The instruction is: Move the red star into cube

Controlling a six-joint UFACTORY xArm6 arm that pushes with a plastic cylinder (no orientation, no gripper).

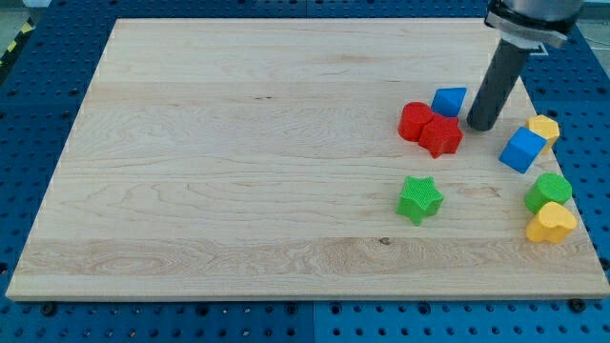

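You had a wooden board (238,162) lying on a blue perforated table (29,114). Toward the view's right, a green star (419,199) stood alone on the board. Higher up sat a red rounded block (414,120), with a small blue block (449,100) just to its upper right. At the right edge, a yellow block (544,127) sat uppermost; lower down, a green block (548,191) touched another yellow block (551,225)

One camera looks down at a slant over the whole wooden board (238,143) from its near edge
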